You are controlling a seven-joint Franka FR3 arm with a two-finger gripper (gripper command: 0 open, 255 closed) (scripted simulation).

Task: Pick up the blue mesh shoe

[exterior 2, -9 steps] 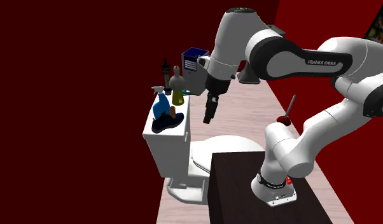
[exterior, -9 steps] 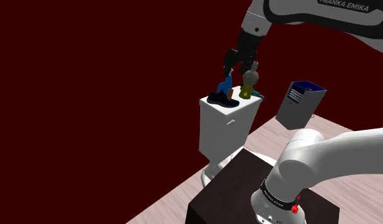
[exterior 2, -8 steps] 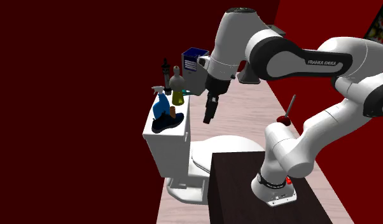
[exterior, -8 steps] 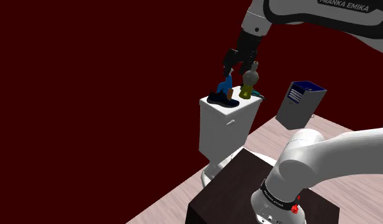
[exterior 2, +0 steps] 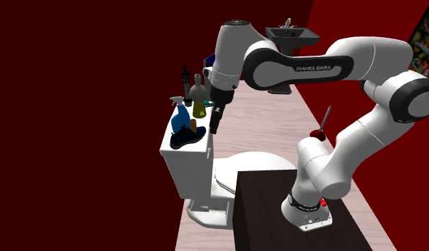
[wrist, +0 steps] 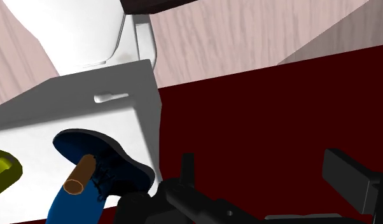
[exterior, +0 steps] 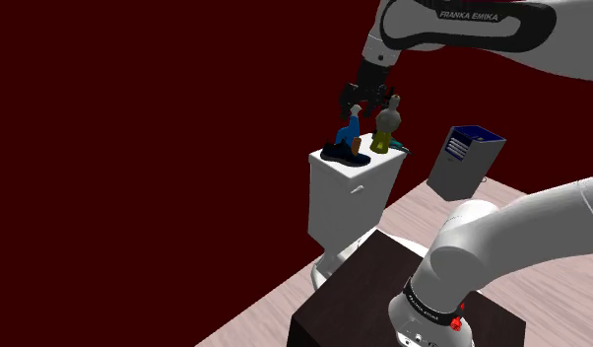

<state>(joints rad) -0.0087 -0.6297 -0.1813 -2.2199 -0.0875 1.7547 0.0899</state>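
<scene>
Dark red walls are backing the white toilet tank [exterior: 349,192], near whose lid edge the blue shoe [wrist: 114,153] is lying ungrasped while the spread, empty claw [exterior: 371,99] is hovering close.

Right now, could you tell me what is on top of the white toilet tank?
A dark blue shoe, a blue spray bottle and a grey-topped yellow bottle stand on it. The slim black bottle's base is hidden behind them.
</scene>
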